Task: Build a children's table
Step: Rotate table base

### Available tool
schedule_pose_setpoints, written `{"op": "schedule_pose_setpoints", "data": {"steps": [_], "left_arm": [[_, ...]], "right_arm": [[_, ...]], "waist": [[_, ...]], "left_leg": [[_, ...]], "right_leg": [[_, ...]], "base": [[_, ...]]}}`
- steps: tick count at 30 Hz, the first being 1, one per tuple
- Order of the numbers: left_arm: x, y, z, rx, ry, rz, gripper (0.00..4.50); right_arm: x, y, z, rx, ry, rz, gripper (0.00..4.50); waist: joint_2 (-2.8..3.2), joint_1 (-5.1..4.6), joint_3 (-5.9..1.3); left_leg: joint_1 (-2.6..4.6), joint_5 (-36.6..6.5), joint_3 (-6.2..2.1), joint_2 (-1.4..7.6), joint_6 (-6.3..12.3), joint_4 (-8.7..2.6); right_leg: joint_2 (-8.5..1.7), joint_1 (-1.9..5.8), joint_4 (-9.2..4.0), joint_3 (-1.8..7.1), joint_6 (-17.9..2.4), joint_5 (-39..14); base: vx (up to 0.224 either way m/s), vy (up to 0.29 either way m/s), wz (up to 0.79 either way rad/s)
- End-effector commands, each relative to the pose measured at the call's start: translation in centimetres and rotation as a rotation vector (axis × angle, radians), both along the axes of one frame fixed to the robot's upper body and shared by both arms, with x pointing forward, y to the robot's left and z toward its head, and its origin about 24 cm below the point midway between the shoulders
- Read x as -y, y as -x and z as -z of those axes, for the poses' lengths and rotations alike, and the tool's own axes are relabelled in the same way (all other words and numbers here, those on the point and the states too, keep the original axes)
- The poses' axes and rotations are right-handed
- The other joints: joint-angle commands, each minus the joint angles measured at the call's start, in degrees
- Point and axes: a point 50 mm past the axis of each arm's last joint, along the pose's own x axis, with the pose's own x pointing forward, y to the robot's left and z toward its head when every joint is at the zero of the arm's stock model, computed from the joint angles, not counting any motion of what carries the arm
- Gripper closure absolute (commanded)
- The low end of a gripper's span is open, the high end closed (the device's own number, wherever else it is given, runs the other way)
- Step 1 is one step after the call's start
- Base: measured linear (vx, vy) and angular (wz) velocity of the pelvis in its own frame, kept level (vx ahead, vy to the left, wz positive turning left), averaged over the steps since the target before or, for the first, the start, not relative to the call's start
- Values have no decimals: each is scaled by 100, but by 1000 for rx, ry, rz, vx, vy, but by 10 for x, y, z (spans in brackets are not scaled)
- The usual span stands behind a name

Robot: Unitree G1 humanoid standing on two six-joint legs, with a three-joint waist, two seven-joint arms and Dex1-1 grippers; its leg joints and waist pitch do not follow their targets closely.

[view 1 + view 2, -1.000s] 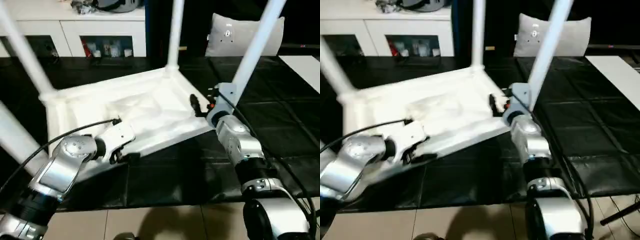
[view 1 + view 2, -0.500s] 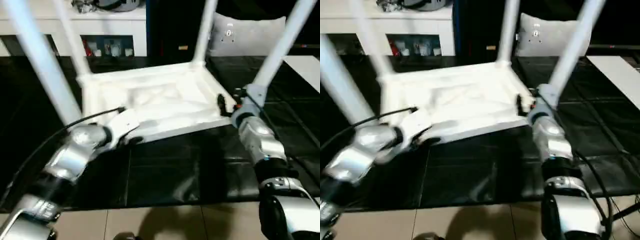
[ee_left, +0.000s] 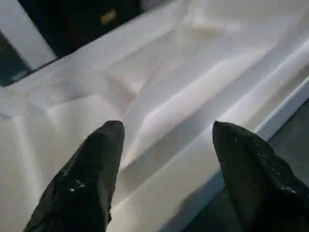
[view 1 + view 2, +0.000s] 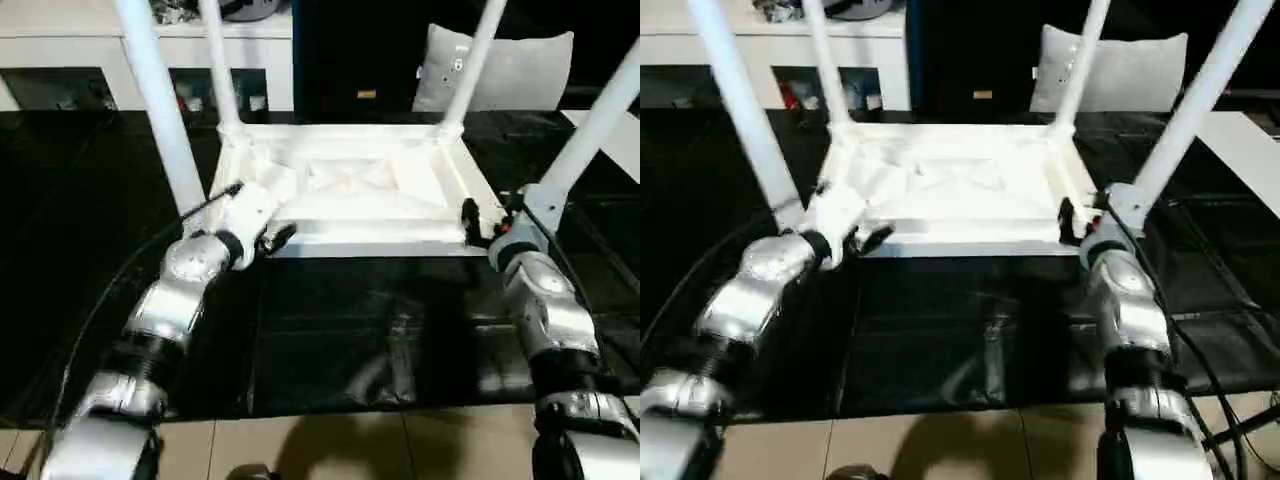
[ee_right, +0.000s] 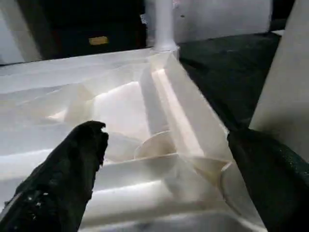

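The children's table (image 4: 350,185) lies upside down on the black-covered tabletop (image 4: 330,330), its ribbed underside facing up and all four white legs (image 4: 155,90) standing in the corner sockets — so the assembly looks finished, and what remains is probably squaring it or turning it over. In the head views it sits toward twelve o'clock, with its near long edge running across the scene. The left gripper (image 4: 268,238) is at the near corner at about ten o'clock, just beside the base of the near-left leg; the left wrist view shows its jaws moderately spread, straddling the rim of the top (image 3: 203,145), though whether the fingers (image 3: 87,179) press on it is hard to tell. The right gripper (image 4: 480,222) is at the opposite near corner at about two o'clock, beside the near-right leg (image 4: 590,130); its jaws stand wide and hold nothing, with the corner socket and ribs (image 5: 164,145) between them. One gripper at each near corner makes sense as a balanced two-handed hold — a light, leggy thing would twist if pushed from one end. A white cabinet (image 4: 90,50) stands behind, at eleven o'clock.
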Motion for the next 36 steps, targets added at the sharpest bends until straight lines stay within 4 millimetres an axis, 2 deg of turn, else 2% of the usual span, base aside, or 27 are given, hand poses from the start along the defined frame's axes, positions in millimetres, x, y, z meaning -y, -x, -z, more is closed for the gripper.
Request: {"op": "schedule_pose_setpoints", "data": {"steps": [1,2,3,5,6,7,8,9,11,12,13,19,23,26,29,32,34,35,36], "left_arm": [[-3,3,-6,11,45,-5,101],[-6,12,-7,29,79,-32,87],[-9,16,-7,36,94,-52,73],[-10,22,-6,40,109,-58,62],[-10,26,-5,40,121,-59,50],[-10,31,-3,32,136,-58,50],[-10,31,-3,32,136,-58,37],[-13,41,0,28,165,-73,29],[-17,48,2,32,184,-105,21],[-21,52,2,51,201,-159,14],[-22,53,2,55,204,-168,6],[-34,64,1,90,235,-319,6],[-48,63,5,87,232,-465,6],[-54,59,4,97,236,-521,6],[-66,47,0,116,238,-581,6],[-69,36,-6,126,248,-561,6],[-74,22,-11,125,273,-541,6],[-74,18,-13,125,280,-538,6],[-75,17,-13,125,281,-538,6]], "right_arm": [[-6,-1,-8,34,-11,-51,0],[-12,2,-10,43,-11,-101,0],[-14,3,-11,45,-5,-124,0],[-17,5,-12,53,6,-166,0],[-20,7,-12,51,12,-200,0],[-22,9,-11,44,16,-228,0],[-22,9,-11,44,16,-228,0],[-26,15,-8,14,36,-277,0],[-27,19,-5,-14,62,-304,0],[-28,22,-2,-45,71,-310,0],[-28,22,-2,-50,70,-311,0],[-34,33,3,-136,70,-360,0],[-40,42,6,-168,146,-454,0],[-41,45,9,-187,150,-457,0],[-39,47,13,-222,125,-428,0],[-36,47,16,-243,117,-401,0],[-30,46,22,-278,110,-349,0],[-28,46,24,-286,107,-335,0],[-28,45,24,-287,107,-334,0]], "waist": [[-25,-2,-402],[-25,-13,-385],[-33,-36,-368],[-25,-49,-359],[-42,-54,-335],[-55,-51,-332],[-43,-43,-330],[-36,-40,-336],[-34,-48,-317],[-33,-42,-323],[-41,-46,-320],[-59,-39,-287],[-67,-37,-299],[-69,-40,-298],[-59,-35,-314],[-76,-24,-333],[-74,-8,-339],[-93,0,-349],[-82,4,-351]], "left_leg": [[18,-454,-267,535,323,-375],[20,-468,-259,497,365,-377],[5,-509,-273,538,372,-392],[39,-555,-254,502,389,-384],[28,-596,-254,499,409,-392],[47,-618,-247,495,409,-395],[57,-648,-255,505,396,-398],[72,-691,-273,531,333,-406],[59,-729,-273,542,334,-418],[70,-746,-267,521,318,-415],[49,-727,-275,526,313,-416],[67,-886,-272,487,288,-421],[63,-898,-272,455,299,-409],[74,-894,-276,450,304,-407],[87,-907,-292,453,284,-407],[73,-833,-311,474,259,-414],[78,-731,-291,444,280,-403],[80,-690,-299,451,267,-409],[82,-684,-304,463,256,-411]], "right_leg": [[-808,318,-351,544,-528,-1064],[-782,315,-395,533,-420,-1314],[-802,329,-414,534,-376,-1420],[-751,295,-449,522,-285,-1616],[-747,296,-473,519,-233,-1741],[-734,283,-495,519,-188,-1838],[-745,281,-501,515,-173,-1905],[-740,286,-496,518,-119,-1965],[-730,267,-511,520,-126,-1901],[-722,264,-513,523,-120,-1901],[-723,288,-503,525,-121,-1852],[-707,273,-604,495,147,-2260],[-681,271,-629,467,371,-2323],[-666,258,-645,454,429,-2339],[-664,253,-643,450,452,-2286],[-692,271,-603,462,421,-2134],[-699,255,-590,482,376,-2030],[-701,261,-570,481,358,-2005],[-715,263,-571,482,344,-1980]], "base": [[0,0,0],[0,0,0],[0,0,0],[0,0,0],[0,0,0],[0,0,0],[0,0,0],[0,0,0],[0,0,0],[0,0,0],[0,0,0],[0,0,0],[0,0,0],[0,0,0],[0,0,0],[0,0,0],[0,0,0],[0,0,0],[0,0,0]]}}
